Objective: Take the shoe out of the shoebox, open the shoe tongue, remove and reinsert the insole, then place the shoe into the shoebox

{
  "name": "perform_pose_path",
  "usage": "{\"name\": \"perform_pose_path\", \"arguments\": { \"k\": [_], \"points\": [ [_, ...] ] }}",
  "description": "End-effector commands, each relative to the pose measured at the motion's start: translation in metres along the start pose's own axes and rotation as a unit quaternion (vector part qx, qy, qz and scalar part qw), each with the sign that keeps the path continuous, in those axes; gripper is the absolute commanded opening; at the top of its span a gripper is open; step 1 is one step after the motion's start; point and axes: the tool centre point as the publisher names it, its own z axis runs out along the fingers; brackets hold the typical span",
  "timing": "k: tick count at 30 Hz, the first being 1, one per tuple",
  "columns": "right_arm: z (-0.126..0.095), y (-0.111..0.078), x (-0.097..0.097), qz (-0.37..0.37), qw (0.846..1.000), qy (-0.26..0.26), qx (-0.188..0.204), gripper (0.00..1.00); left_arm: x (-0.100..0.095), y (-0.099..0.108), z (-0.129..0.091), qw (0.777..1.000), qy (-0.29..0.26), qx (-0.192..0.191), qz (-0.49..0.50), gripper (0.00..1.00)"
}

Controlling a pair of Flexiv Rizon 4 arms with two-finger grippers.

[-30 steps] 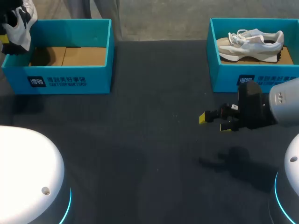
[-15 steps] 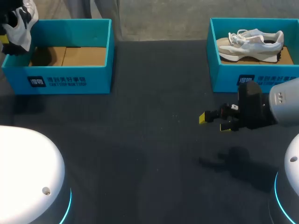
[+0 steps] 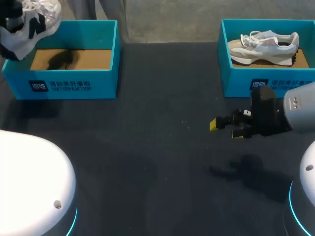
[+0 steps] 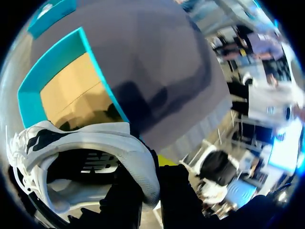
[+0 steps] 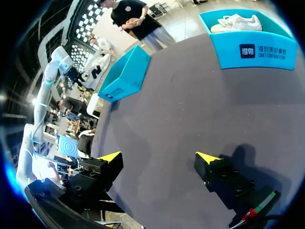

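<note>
l gripper (image 4: 147, 177) is clamped on the shoe (image 3: 30, 23) at the heel collar: one finger inside, one outside w/ its yellow tip showing. shoe hangs in the air at abt 10 o'clock of the table (image 3: 157, 147), over the 10 o'clock corner of the l box (image 3: 64, 84), clear of it. r gripper (image 3: 226, 127) is spread wide & holds nothing, well above the table at abt 3 o'clock, just in front of the r box (image 3: 236, 81), which has a 2nd shoe (image 3: 263, 45) lying in it.

handling, my guess: light trainer w/ a soft upper & a stiffer foam sole. collar wall looks thin & squashy, so a one-point pinch there lets the toe droop & swing. ok for carrying, poor for tongue work. better to set it sole-down mid-table, r gripper pinning heel or midsole (the firm part), l taking the tongue tip. laces could snag. insole prob thin & floppy; can't see it here.
</note>
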Motion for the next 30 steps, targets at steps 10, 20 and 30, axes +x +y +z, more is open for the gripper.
{"name": "perform_pose_path", "arguments": {
  "k": [10,20,30],
  "points": [
    [0.002,-0.001,0.002,0.001,1.0,-0.003,-0.002,1.0,0.003,0.009,-0.011,0.952,0.019,-0.077,0.295,0.0],
    [0.002,-0.001,0.002,0.001,1.0,-0.003,-0.002,1.0,-0.013,0.024,-0.02,0.911,0.026,-0.102,0.399,0.0],
    [0.002,-0.001,0.002,0.001,1.0,-0.003,-0.002,1.0,-0.017,0.027,-0.024,0.909,0.027,-0.112,0.401,0.0]
  ]
}}
